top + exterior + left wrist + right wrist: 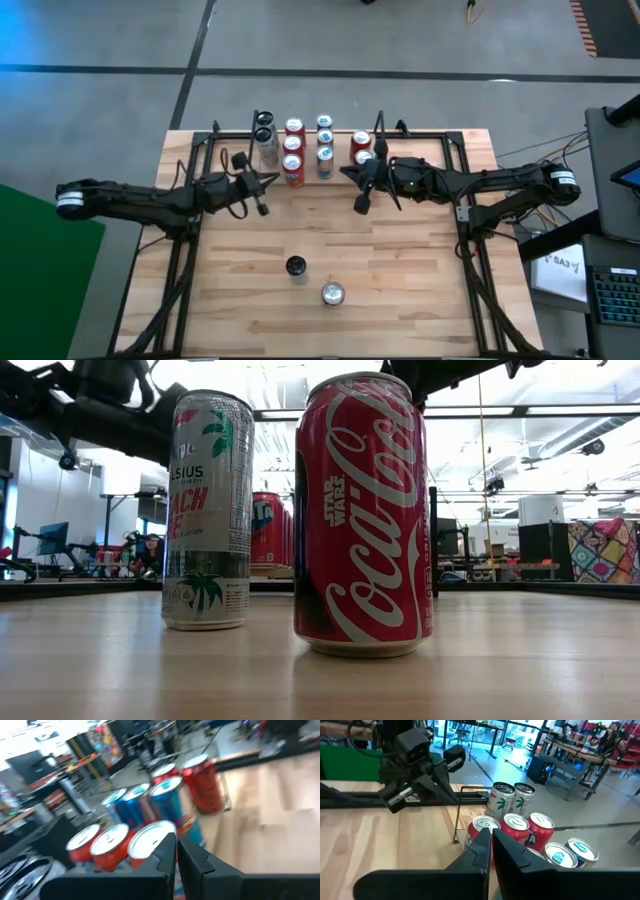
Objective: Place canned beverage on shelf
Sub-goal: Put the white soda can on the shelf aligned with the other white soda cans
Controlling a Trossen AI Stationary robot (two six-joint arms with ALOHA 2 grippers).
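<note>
Both arms reach in from the sides over the far half of the wooden counter, and neither one carries anything. The left end effector has its fingers clenched together on nothing, its tip just beside the near end of the red can row. The right end effector is likewise clenched and empty, its tip close to the near end of the blue can row.

The shelf stands at the far middle of the counter, between the two end effectors, and is loaded with upright cans in rows running near to far. From left to right these are a pair of silver slim cans, a row of red cans, a row of blue cans, and two more red cans at the right.

Two cans stand apart from the shelf on the near half of the counter. A tall silver can with a palm-tree print stands to the left and slightly farther back. A red cola can stands to its right and nearer the front edge. The two stand near each other without touching, both upright and well apart from either end effector.

Larger black side frames run along the left and right edges of the counter.
</note>
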